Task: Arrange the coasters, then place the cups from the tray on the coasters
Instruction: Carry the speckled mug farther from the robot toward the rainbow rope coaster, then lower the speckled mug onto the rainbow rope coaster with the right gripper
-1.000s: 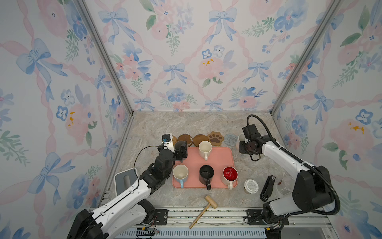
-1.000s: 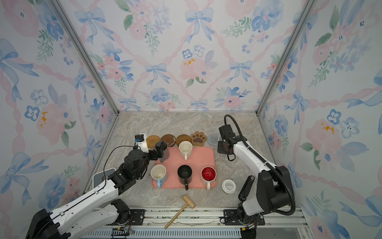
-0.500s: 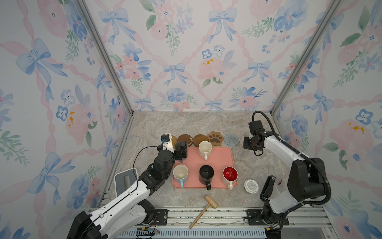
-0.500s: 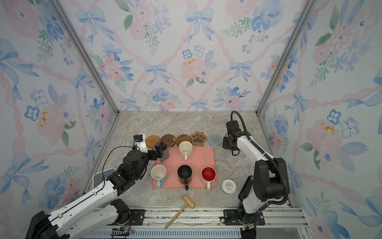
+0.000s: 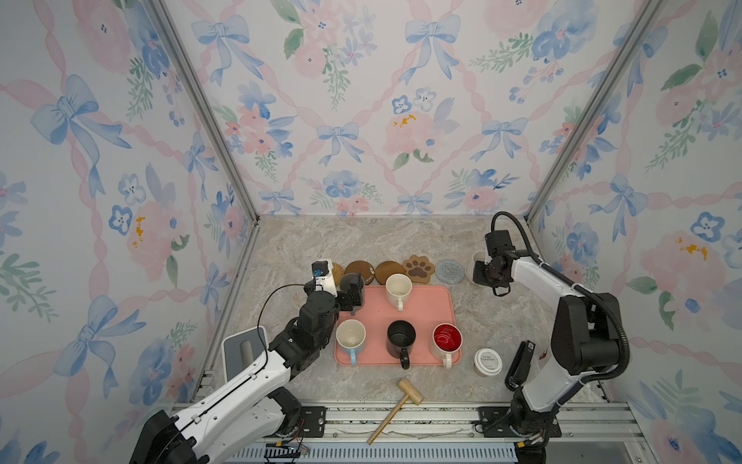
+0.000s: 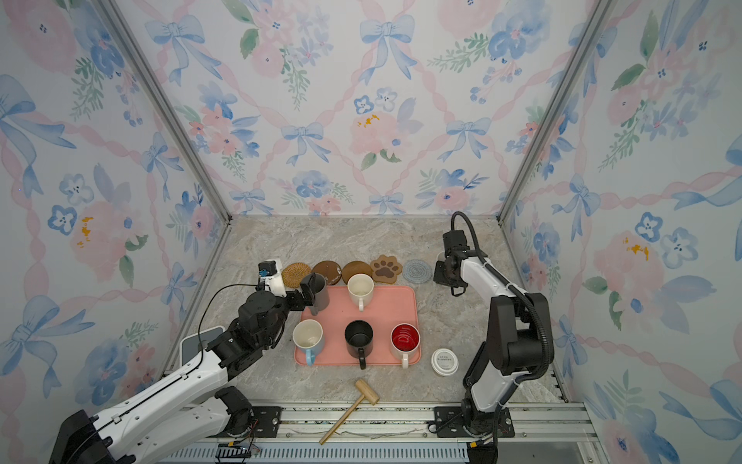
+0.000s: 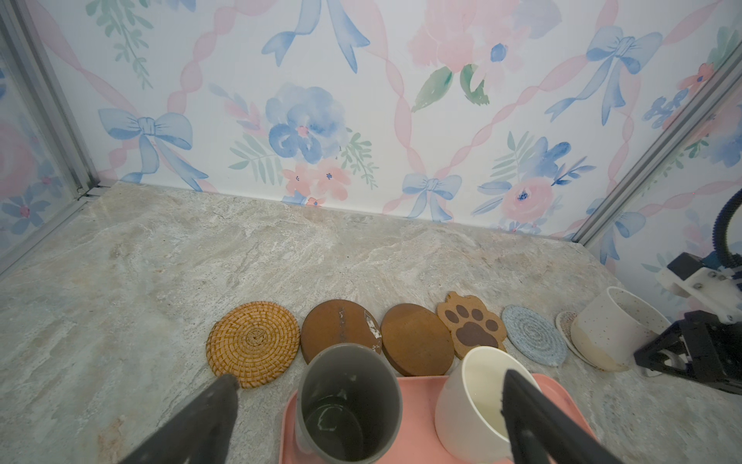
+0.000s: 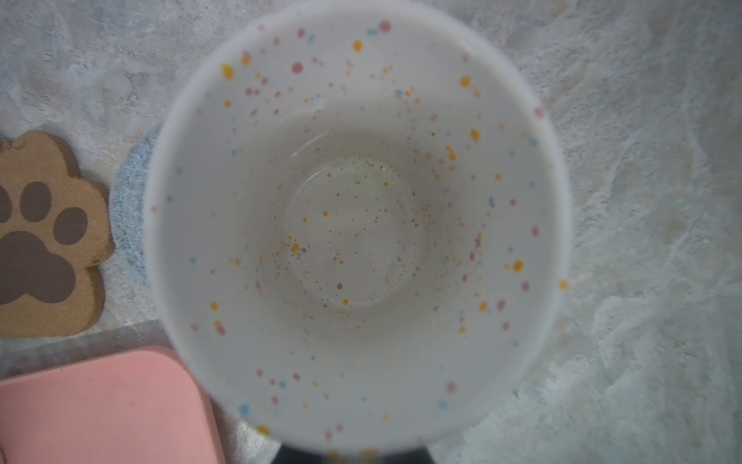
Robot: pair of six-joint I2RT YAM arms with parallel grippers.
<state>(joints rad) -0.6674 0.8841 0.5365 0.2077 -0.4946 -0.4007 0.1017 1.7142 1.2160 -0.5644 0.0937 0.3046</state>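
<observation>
Grey cup standing upright on the far-left corner of the tray, below the spread fingers of the left end effector, far from the right end effector, itself pinching the speckled cup over the cream coaster.

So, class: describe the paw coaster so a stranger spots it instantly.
Find the pink tray; a row of coasters lies beyond its far edge. The paw coaster sits fourth from the left, the only one not round, with dark toe marks.
</observation>
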